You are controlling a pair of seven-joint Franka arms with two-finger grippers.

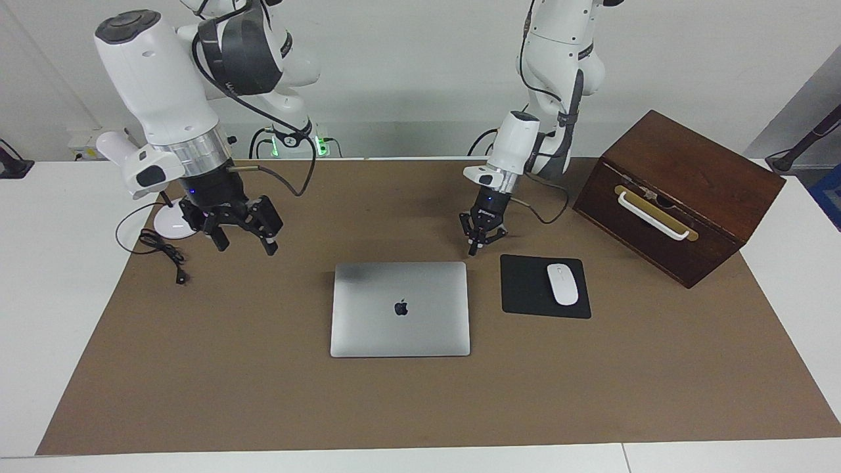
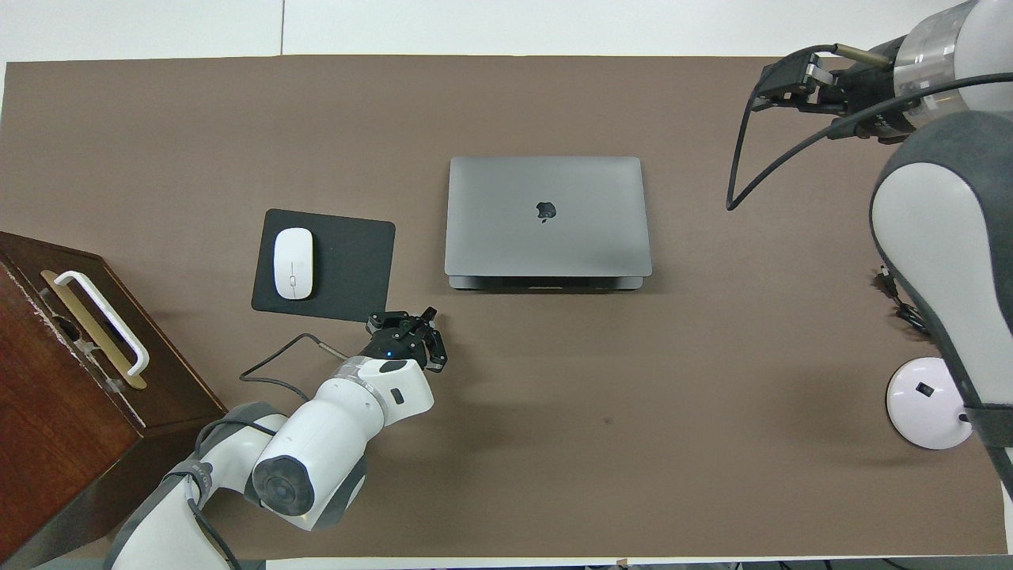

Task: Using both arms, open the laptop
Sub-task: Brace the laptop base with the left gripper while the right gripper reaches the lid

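Note:
The silver-grey laptop (image 1: pixel 400 309) lies closed on the brown mat, apple logo up; it also shows in the overhead view (image 2: pixel 548 215). Its edge nearer to the robots shows the base under the lid. My left gripper (image 1: pixel 473 249) hangs low over the mat, just off the laptop's corner nearest the left arm, between laptop and mouse pad; its fingers meet at a point and hold nothing. It also shows in the overhead view (image 2: pixel 413 323). My right gripper (image 1: pixel 243 244) (image 2: pixel 779 79) is open and empty, raised over the mat toward the right arm's end from the laptop.
A black mouse pad (image 1: pixel 522 289) with a white mouse (image 1: pixel 562 284) lies beside the laptop toward the left arm's end. A brown wooden box (image 1: pixel 677 190) with a white handle stands past it. A white lamp base (image 1: pixel 172 226) and a black plug cable (image 1: pixel 164 255) lie at the right arm's end.

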